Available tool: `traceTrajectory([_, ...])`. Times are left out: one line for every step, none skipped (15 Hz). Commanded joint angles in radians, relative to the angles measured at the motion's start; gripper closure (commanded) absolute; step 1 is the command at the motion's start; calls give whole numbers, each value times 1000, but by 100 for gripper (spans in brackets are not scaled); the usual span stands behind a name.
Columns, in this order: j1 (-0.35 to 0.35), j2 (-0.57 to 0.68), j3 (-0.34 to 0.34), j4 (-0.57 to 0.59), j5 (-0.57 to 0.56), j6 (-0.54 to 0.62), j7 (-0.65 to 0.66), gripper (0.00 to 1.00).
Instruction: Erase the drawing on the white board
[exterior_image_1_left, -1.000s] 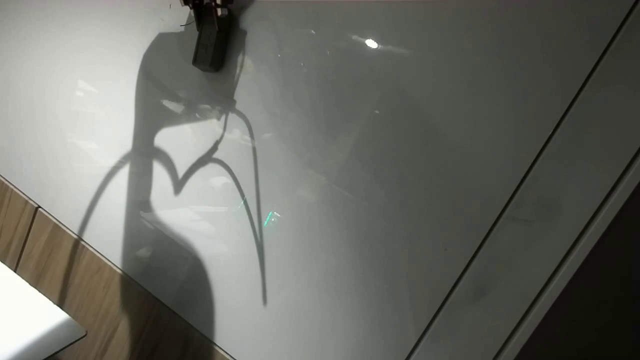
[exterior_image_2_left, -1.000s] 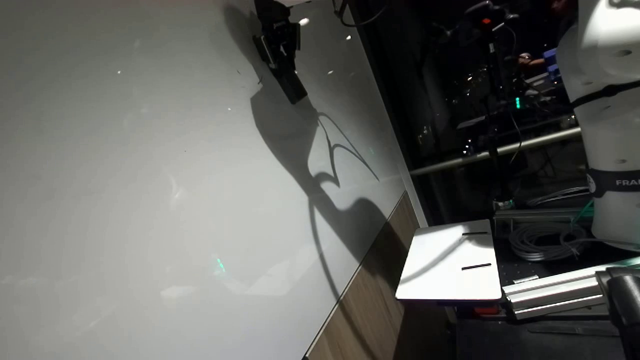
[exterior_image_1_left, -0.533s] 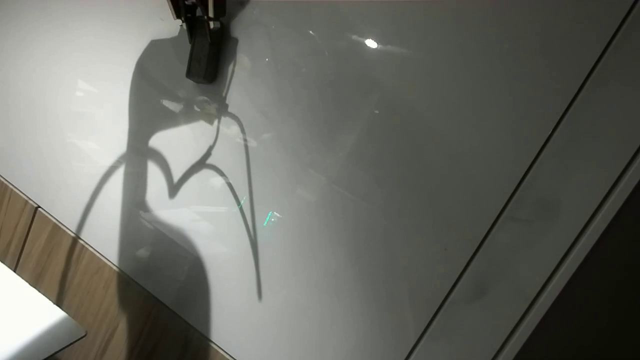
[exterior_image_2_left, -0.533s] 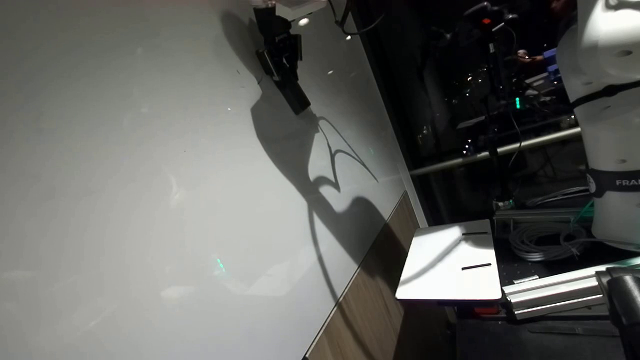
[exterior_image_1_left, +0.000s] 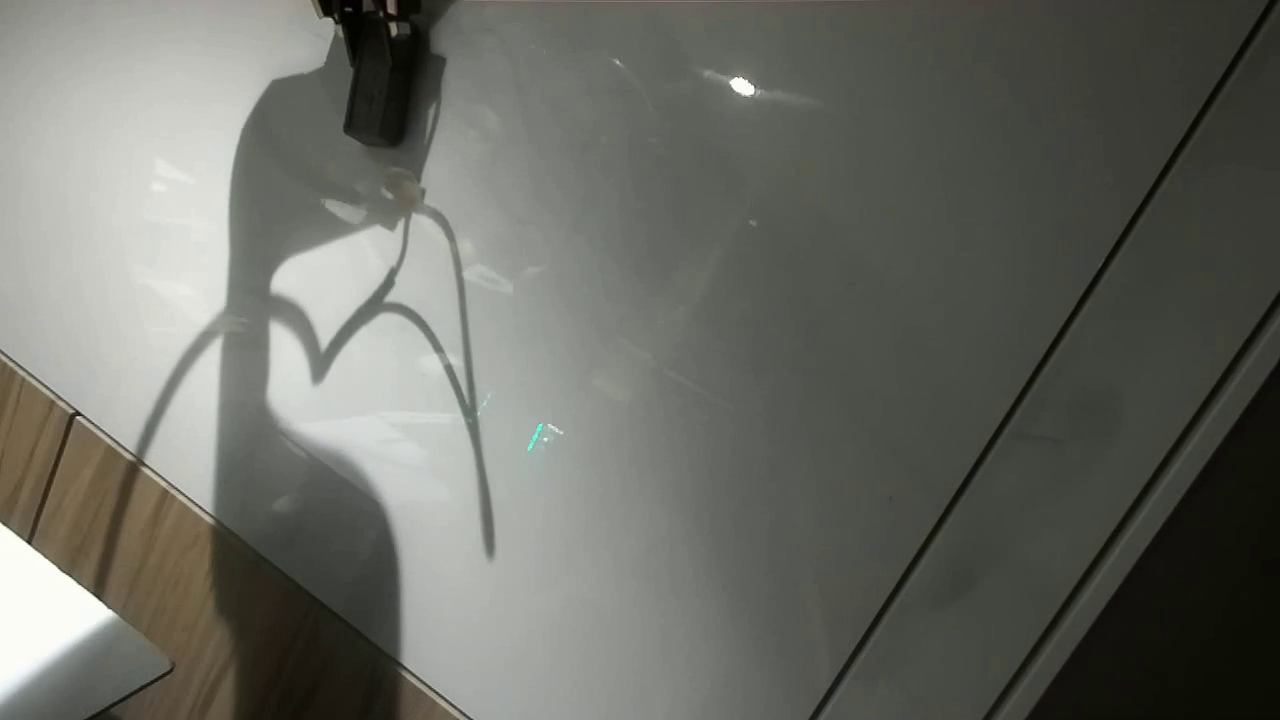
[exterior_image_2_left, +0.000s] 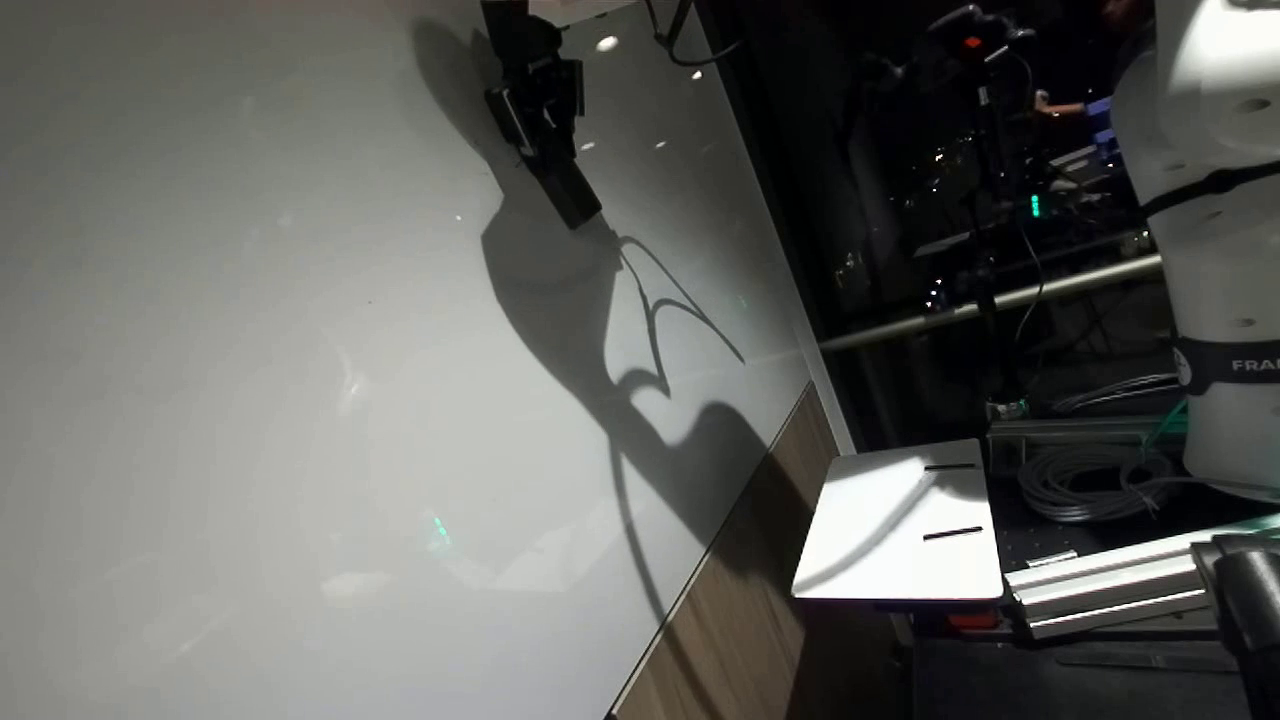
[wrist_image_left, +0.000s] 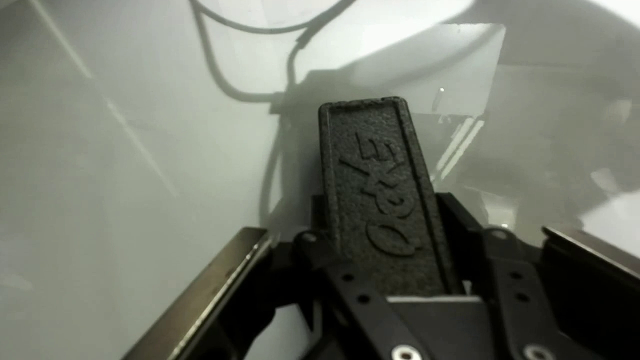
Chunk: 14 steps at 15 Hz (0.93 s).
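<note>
My gripper is shut on a dark rectangular eraser, with a finger on each long side in the wrist view. The eraser also shows in both exterior views, pointing down from the gripper near the top of the frames. The whiteboard is a large glossy white surface, also seen in an exterior view. The eraser lies close over the board; I cannot tell whether it touches. No drawn strokes show clearly now; the area by the gripper is covered by it and its shadow.
A wooden panel borders the board's lower edge. A white flat-topped box stands beside it, near the robot's base and coiled cables. The arm's shadow and bright reflections lie across the board.
The gripper and eraser first moved down the exterior views, then left, with a slight rise in one of them. Small dark strokes beside the gripper earlier are no longer visible. The grip is unchanged.
</note>
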Motion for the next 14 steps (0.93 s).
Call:
traceTrajectory([32,92,40,132,-30,64,43,70])
traceTrajectory([38,91,50,137,-34,64,46,70])
traceTrajectory([44,90,61,140,-36,64,49,70])
traceTrajectory([50,91,70,147,-36,62,52,70])
traceTrajectory([56,97,79,162,-35,57,52,70])
traceTrajectory([64,92,87,160,-35,60,56,70])
traceTrajectory([70,99,96,175,-35,53,58,70])
traceTrajectory([78,95,104,173,-36,57,63,70])
traceTrajectory([86,96,111,178,-36,58,65,70])
traceTrajectory([93,98,116,184,-37,61,67,70])
traceTrajectory([99,100,120,189,-37,64,68,70])
traceTrajectory([105,99,123,188,-38,70,70,70])
traceTrajectory([111,100,124,195,-35,70,67,70])
traceTrajectory([114,92,124,186,-33,77,64,70])
